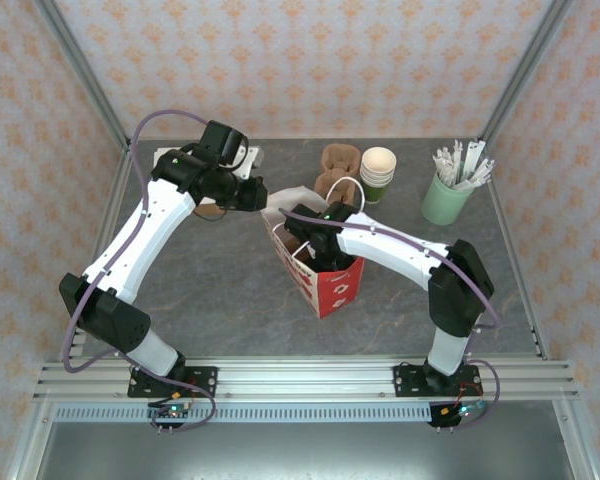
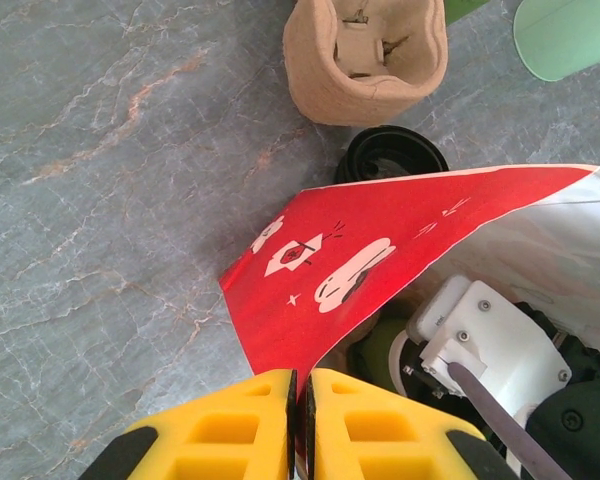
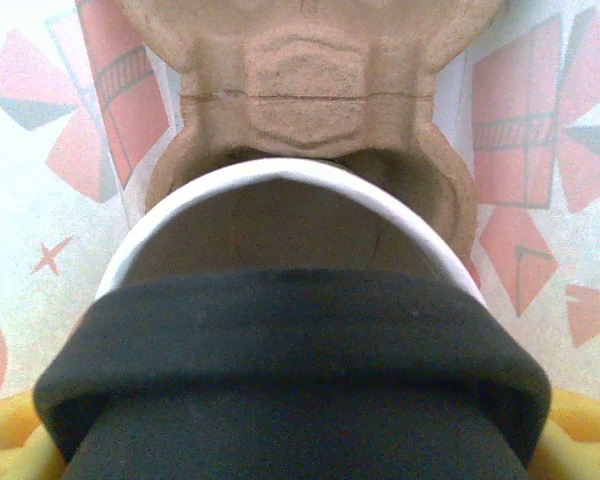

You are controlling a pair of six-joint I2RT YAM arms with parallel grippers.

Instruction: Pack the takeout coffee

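Note:
The red-and-white paper bag [image 1: 332, 285] stands open at the table's middle. My left gripper [image 1: 258, 197] is at its far-left rim, its yellow fingers [image 2: 230, 430] shut on the bag's red edge [image 2: 380, 260]. My right gripper [image 1: 308, 232] reaches down into the bag. The takeout coffee [image 3: 290, 370] looms dark with a white rim edge between the yellow fingers [image 3: 580, 430] of my right gripper [image 3: 290, 445], just above a brown pulp carrier [image 3: 305, 90] inside the bag. In the left wrist view a patch of the green cup [image 2: 380, 355] shows inside the bag beside the right gripper's white body [image 2: 490, 340].
Behind the bag stand a second pulp carrier [image 1: 338, 165], a stack of lidless green cups [image 1: 377, 170] and a pale green holder of white sticks [image 1: 448, 200]. A loose black lid [image 2: 392, 155] lies between the bag and that carrier [image 2: 365, 55]. Metal frame posts edge the table.

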